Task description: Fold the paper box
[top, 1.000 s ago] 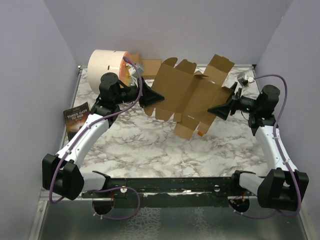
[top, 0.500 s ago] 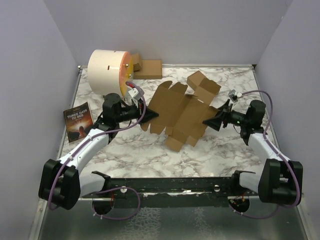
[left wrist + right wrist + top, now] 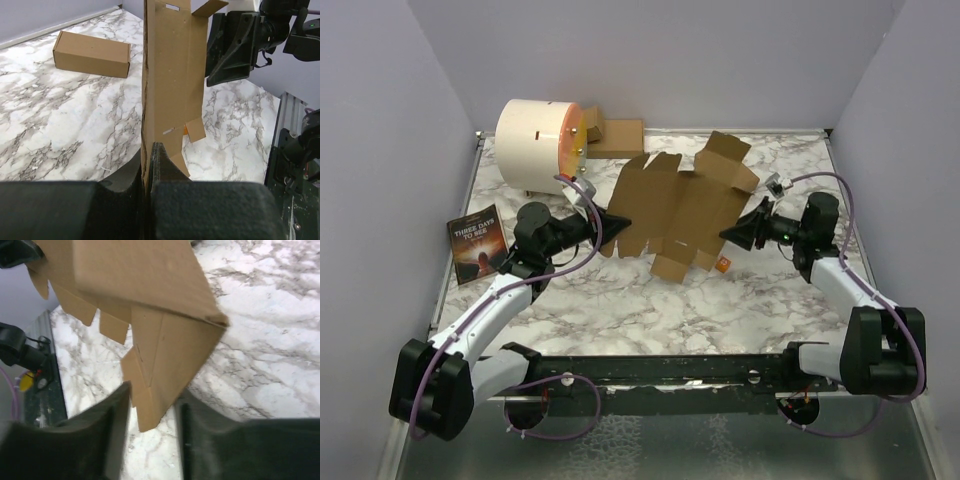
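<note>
Paper box [image 3: 672,208] edge in left tool [image 3: 148,156]

Plain lavender walls [image 3: 650,60] on three sides of a white-and-grey marbled tabletop [image 3: 620,300], under even light

Paper box [image 3: 670,205]: matt brown cardboard, faintly speckled, raw cut edges. Bench [image 3: 620,290]: smooth, white-grey marble pattern. Closed carton [image 3: 92,54]: same matt cardboard.

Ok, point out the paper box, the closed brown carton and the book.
paper box [image 3: 672,208], top external view, middle of the unfolded sheet's main panel.
closed brown carton [image 3: 90,60], left wrist view, on its long side face.
book [image 3: 475,245], top external view, centre of its dark cover.
</note>
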You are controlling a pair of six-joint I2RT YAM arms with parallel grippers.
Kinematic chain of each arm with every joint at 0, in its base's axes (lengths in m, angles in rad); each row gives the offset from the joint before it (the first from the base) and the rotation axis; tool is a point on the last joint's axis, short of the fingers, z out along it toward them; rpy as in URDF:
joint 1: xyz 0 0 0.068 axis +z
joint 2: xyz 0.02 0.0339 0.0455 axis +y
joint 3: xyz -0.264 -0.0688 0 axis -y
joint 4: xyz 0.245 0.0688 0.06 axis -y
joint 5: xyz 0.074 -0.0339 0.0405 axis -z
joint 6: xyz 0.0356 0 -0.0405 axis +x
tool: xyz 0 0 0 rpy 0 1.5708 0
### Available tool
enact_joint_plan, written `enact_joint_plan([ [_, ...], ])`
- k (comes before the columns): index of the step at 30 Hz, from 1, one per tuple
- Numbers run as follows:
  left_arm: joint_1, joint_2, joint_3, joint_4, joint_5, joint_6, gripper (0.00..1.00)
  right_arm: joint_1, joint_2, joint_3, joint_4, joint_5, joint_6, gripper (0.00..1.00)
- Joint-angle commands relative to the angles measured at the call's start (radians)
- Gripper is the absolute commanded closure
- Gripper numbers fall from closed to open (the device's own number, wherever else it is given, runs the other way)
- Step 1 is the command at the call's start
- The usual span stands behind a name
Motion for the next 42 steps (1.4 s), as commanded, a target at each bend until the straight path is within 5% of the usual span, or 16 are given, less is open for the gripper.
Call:
enact_joint_plan([
  [1,-0.006,-0.022,-0.004,0.073,-0.039,-0.022,1.0,0.005,0.023,0.056,0.008,0.035,0.001,0.73],
  [8,-0.018,-0.038,0.004,0.067,-0.118,-0.017,1.0,0.034,0.026,0.114,-0.014,0.068,-0.018,0.97],
  [17,-0.076,-0.02,0.002,0.083,-0.231,0.001,1.0,0.194,0.083,0.234,-0.112,0.436,-0.05,0.99],
  [23,-0.089,0.019,-0.011,0.075,-0.325,0.001,1.0,0.252,0.149,0.276,-0.137,0.483,-0.02,0.99],
  [28,-0.095,0.079,-0.003,0.072,-0.351,-0.026,1.0,0.266,0.142,0.274,-0.145,0.488,-0.028,0.93],
  [33,-0.111,0.096,-0.003,0.077,-0.353,-0.034,1.0,0.266,0.112,0.245,-0.146,0.465,-0.046,0.76],
  [39,-0.113,0.1,-0.015,0.051,-0.332,-0.026,1.0,0.264,0.106,0.21,-0.129,0.4,-0.048,0.7],
  [42,-0.113,0.088,-0.018,0.019,-0.337,-0.014,1.0,0.252,0.085,0.202,-0.14,0.31,-0.079,0.57],
])
